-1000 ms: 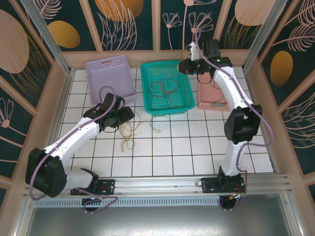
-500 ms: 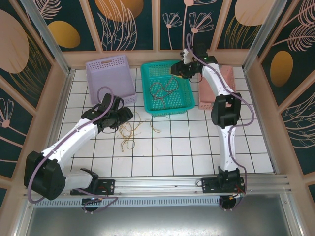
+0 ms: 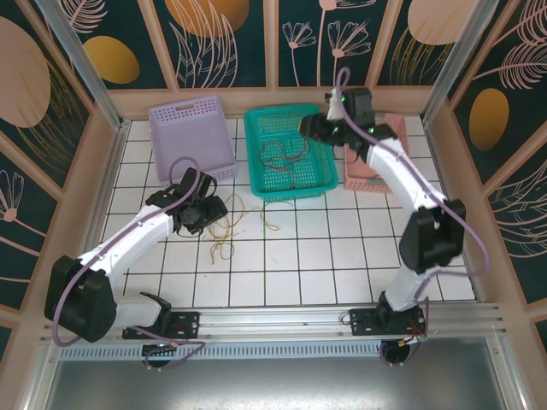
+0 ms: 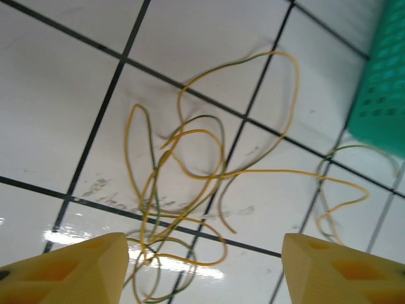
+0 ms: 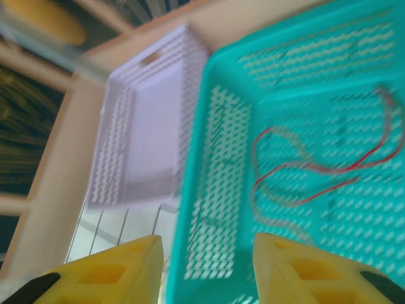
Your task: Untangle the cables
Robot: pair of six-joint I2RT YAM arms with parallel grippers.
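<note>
At the far left the lilac basket is sitting empty. Just in front of it the left arm is easing down and a little nearer its own base than a second ago. That is bringing the left gripper right over the yellow and green cables lying on the bench. In the left wrist view this gripper is hanging released, its fingers wide apart and grasping nothing. The tangle is spreading across the tiles between them in several crossing loops. A smaller loop is lying apart beside the corner of the teal basket. Moving right, the red and dark cables are resting, coiled over one another, on the floor of the teal basket. They are looking unmoved over the last second. The bigger change is on the right: the right arm is swinging its elbow outward while the right gripper is staying over the teal basket's far right rim. Its wrist view is showing this gripper released and empty, facing the red cable. Both arms seem to be lining up fresh picks, so the untangling looks well short of finished.
</note>
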